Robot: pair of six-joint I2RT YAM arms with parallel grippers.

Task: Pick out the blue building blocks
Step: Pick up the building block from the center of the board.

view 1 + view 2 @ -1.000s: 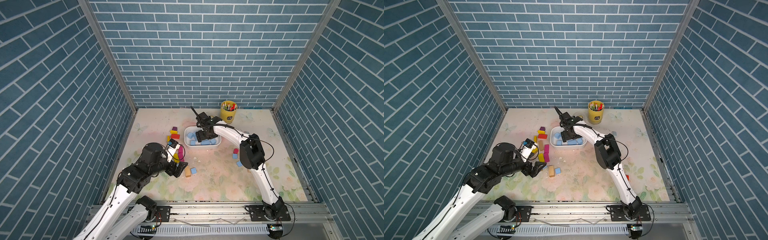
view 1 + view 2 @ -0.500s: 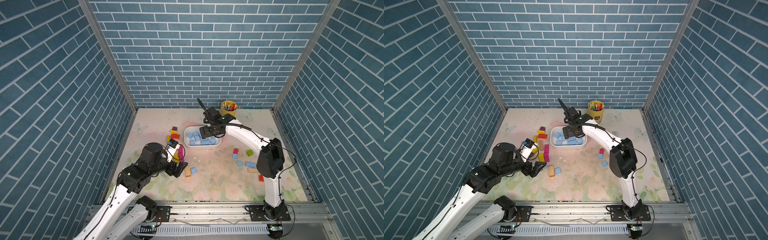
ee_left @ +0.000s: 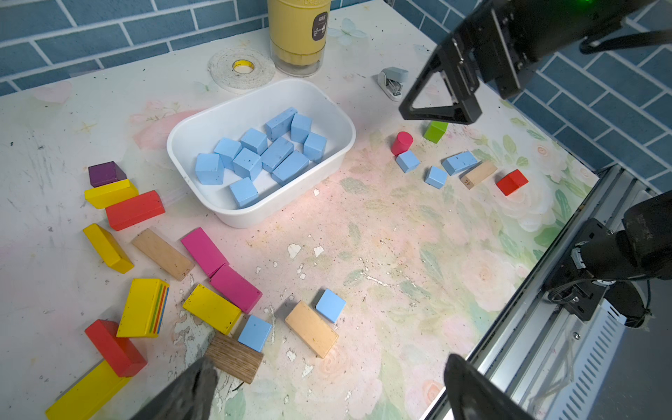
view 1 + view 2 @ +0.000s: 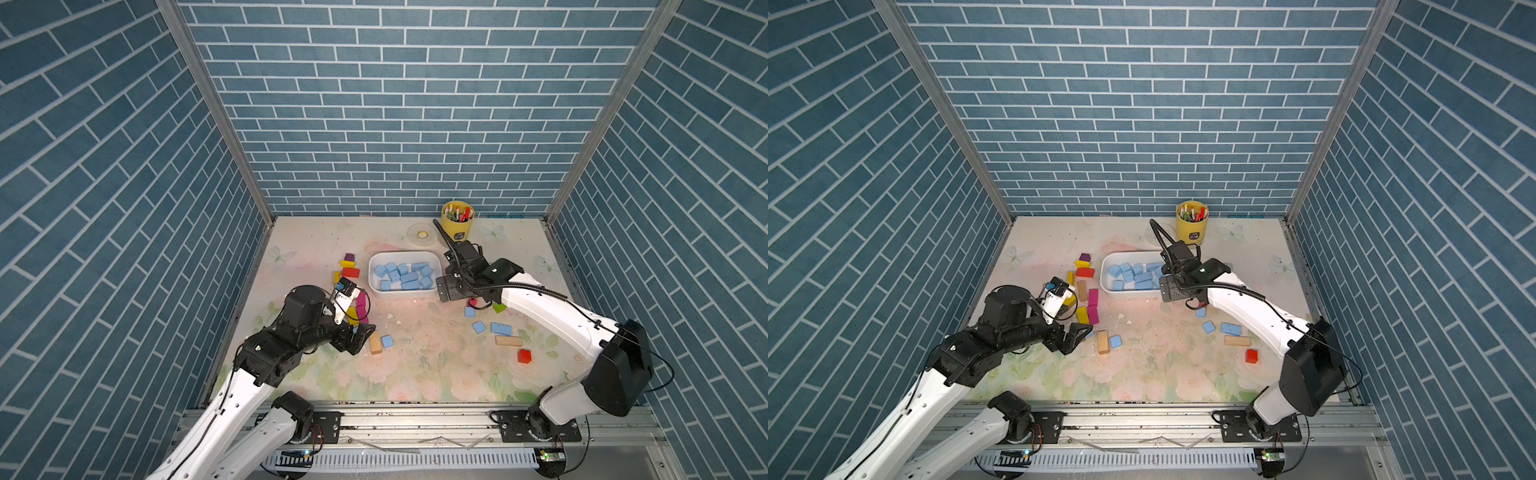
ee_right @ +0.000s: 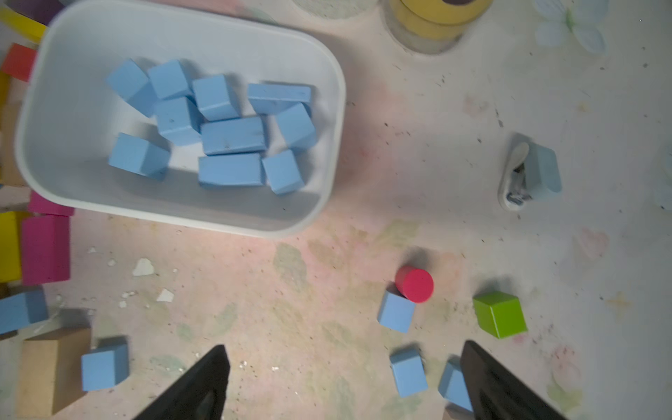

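- About ten blue blocks point(image 3: 277, 152) lie in the white tub point(image 3: 254, 214), which sits mid-table toward the far edge.
- Five are loose on the table point(image 3: 400, 254). Three blocks point(image 3: 435, 176) lie between the tub and the right edge, by a red cylinder point(image 3: 402, 142). Two blocks point(image 3: 330, 304) lie nearer the left edge, on either side of a tan block point(image 3: 311, 329).
- The left fingers point(image 3: 189, 392) are spread wide and empty.
- The right fingers point(image 5: 203, 382) are also spread and empty, left of the right-hand three.
- The task looks roughly two-thirds done.

I see plain sky-blue blocks point(image 3: 276, 154), a white tub point(image 3: 189, 134), a yellow cup point(image 3: 296, 36), a pale floral table point(image 3: 400, 254), blue-brick walls point(image 4: 395, 104).
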